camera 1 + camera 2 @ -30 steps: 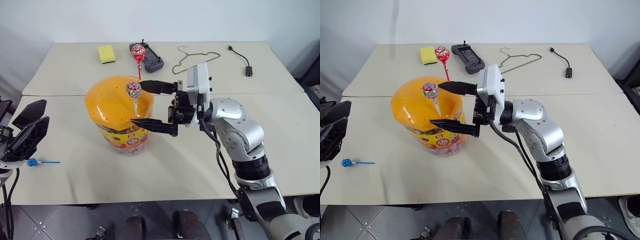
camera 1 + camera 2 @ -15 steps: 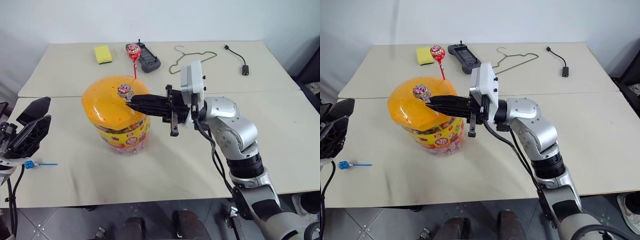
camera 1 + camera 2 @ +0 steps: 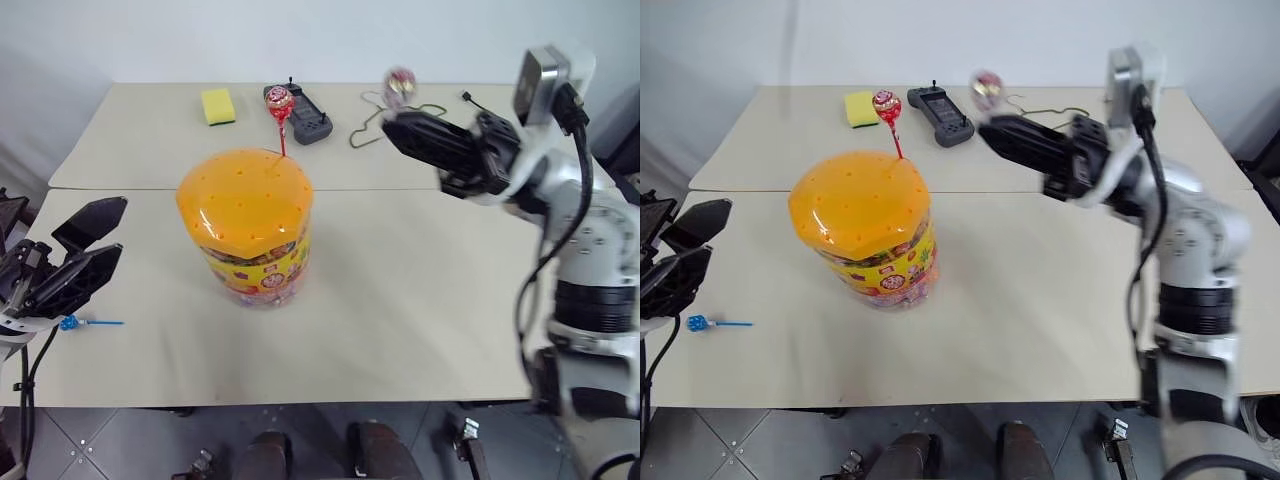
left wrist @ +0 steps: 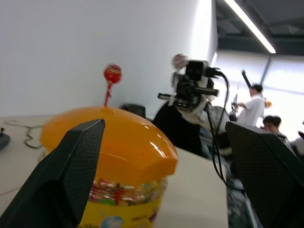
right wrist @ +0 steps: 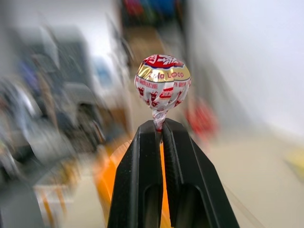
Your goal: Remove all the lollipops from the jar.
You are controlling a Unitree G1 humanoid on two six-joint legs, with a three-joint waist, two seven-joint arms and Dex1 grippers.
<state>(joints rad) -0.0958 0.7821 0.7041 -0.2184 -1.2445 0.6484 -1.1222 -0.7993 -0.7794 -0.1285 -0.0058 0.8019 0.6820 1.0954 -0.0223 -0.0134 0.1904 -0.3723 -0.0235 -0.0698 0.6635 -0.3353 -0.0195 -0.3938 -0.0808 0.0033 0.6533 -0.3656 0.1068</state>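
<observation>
- Right gripper (image 5: pixel 159 124) clamped tight on a lollipop (image 5: pixel 162 81), pinching just under the wrapped head, stick hidden between the fingers (image 5: pixel 137 180)
- Carried high over the right side of the table (image 3: pixel 400 300), clear of the jar (image 3: pixel 248 225)
- Thin purchase on a thin stick; could twist or slide out on a fast swing and drop onto the table
- If let go from that height, likely to bounce or roll off the table edge; needs lowering first
- Red-stick lollipop (image 3: pixel 279 103) standing upright from a hole at the back of the orange lid, not yet pulled
- Next reach for it awkward: sits on the jar's far rim, so fingers coming in low could knock the lid and tip or shove the whole tub
- Controller and yellow sponge (image 3: pixel 214 106) just behind it, so overshoot could push those around
- Left gripper (image 3: pixel 70 262) spread wide and empty, hovering near the table's left edge
- Blue-stick lollipop (image 3: pixel 68 322) lying flat on the table right beside that left gripper; careless sweep could flick it onto the floor
- Left fingers (image 4: pixel 66 175) aimed towards the jar; closing in while the right arm returns risks a clash over the lid
</observation>
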